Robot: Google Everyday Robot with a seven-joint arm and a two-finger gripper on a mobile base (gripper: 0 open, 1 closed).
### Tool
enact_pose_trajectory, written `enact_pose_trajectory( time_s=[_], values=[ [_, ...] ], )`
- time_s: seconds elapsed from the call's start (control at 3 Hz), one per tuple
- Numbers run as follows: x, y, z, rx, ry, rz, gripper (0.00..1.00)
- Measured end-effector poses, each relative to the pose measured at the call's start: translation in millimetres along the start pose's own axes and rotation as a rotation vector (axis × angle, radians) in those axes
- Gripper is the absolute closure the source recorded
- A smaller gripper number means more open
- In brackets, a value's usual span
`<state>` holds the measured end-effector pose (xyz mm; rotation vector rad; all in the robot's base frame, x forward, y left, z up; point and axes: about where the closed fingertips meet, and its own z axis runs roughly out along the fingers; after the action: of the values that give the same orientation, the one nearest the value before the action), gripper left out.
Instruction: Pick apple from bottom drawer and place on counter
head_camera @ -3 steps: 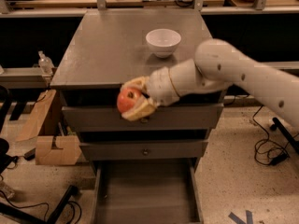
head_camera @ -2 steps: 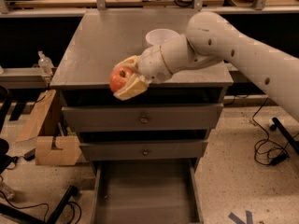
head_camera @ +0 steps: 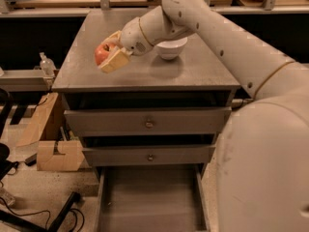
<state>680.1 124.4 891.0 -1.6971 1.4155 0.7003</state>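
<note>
My gripper (head_camera: 110, 52) is shut on the apple (head_camera: 102, 52), a small red-orange fruit, and holds it above the left part of the counter (head_camera: 120, 76), the grey top slab of the cabinet. The tan fingers (head_camera: 116, 60) clasp the apple from above and below. The bottom drawer (head_camera: 149, 197) is pulled out at the foot of the cabinet; its grey tray shows nothing inside. My white arm reaches in from the right and fills the lower right of the view.
A white bowl (head_camera: 170, 47) stands on the counter behind the arm's wrist. Two upper drawers with small round knobs (head_camera: 149, 124) are slightly open. Cardboard pieces (head_camera: 55, 153) and cables lie on the floor at the left. A clear bottle (head_camera: 46, 64) stands on a left shelf.
My arm has lifted the apple from in front of the top drawer up and back over the left part of the counter. The view of the cabinet has stayed the same.
</note>
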Motion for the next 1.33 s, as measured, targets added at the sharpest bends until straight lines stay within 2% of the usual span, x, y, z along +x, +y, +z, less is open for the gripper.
enact_pose_trajectory(
  time_s=[0.33, 0.67, 1.0, 1.33],
  values=[
    [-5.7, -54.7, 29.4, 0.062, 0.022, 0.02, 1.0],
    [8.1, -81.8, 47.0, 0.102, 0.087, 0.062, 1.0],
    [38.8, -89.6, 71.2, 0.078, 0.159, 0.127, 1.0],
    [40.5, -92.2, 72.5, 0.073, 0.174, 0.142, 0.84]
  ],
)
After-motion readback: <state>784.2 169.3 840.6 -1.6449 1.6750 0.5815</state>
